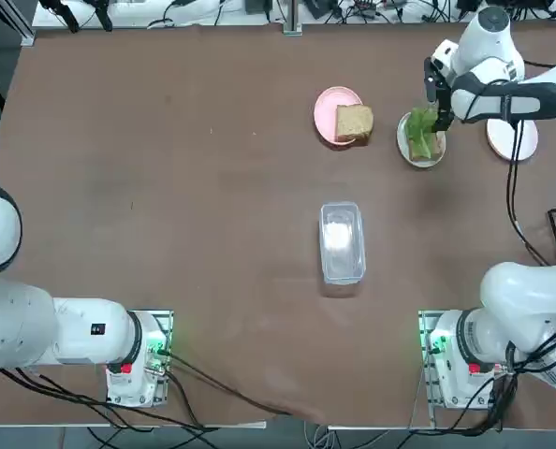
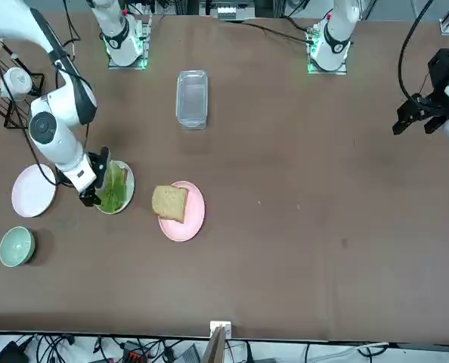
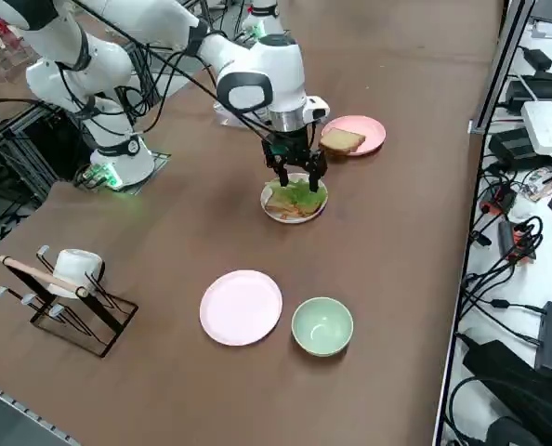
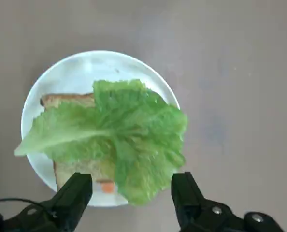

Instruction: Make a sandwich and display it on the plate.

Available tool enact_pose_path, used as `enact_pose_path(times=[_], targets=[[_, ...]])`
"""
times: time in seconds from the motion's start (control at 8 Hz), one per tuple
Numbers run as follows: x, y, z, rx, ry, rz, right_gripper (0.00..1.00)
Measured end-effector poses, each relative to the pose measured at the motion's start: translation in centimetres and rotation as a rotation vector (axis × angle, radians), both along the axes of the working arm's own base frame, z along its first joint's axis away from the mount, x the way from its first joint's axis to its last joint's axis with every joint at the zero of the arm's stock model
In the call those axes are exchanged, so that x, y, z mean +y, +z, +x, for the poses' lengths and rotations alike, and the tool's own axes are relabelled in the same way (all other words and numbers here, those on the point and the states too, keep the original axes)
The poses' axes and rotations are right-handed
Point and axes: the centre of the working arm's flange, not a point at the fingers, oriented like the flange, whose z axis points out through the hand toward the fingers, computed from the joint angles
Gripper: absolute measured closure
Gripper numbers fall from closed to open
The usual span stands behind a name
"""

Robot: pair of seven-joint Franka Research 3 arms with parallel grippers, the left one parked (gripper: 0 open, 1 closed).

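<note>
One slice of tan bread (image 4: 73, 169) with a darker brown crust lies flat on the small round white plate (image 4: 80, 65), and I see a broad, crinkled green lettuce leaf (image 4: 119, 140) draped loosely over it, its ruffled edge hanging past the plate's rim on one side; a small orange patch shows at the bread's edge under the leaf. That plate sits on the matte brown desk (image 1: 166, 187) between a pink plate (image 1: 330, 110) and another pale round plate (image 1: 512, 138). The second squarish slice (image 1: 354, 123) rests apart on the pink plate, overhanging its rim towards the white plate, so I count the sandwich as unassembled. My right end effector (image 4: 132, 191) hangs just above the lettuce with its two dark, blocky fingers (image 4: 76, 193) standing well apart and nothing between them; in the side view it points straight down over the plate. Nearer the middle of the desk lies a clear, rounded rectangular plastic container (image 1: 342, 241). In the side view I can also make out a smooth pale green cup (image 3: 322, 326) just beside the pale plate, and a thin black wire rack (image 3: 67, 302) carrying a white mug on the desk's near left side.
</note>
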Motion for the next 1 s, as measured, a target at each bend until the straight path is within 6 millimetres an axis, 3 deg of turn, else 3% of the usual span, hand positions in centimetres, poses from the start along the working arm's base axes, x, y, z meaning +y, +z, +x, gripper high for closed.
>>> enact_pose_path(times=[0.12, 0.5, 0.62, 0.75, 1.0], targets=[[0.1, 1.4, 0.8, 0.014, -0.026, -0.002, 0.00], [0.8, 9.6, 4.2, 0.052, -0.196, 0.080, 0.00], [1.1, 11.1, 4.8, 0.048, -0.279, 0.128, 0.00], [2.0, 11.8, 5.1, 0.047, -0.380, 0.165, 0.00], [5.7, 12.2, 5.7, 0.056, -0.616, 0.222, 0.00]])
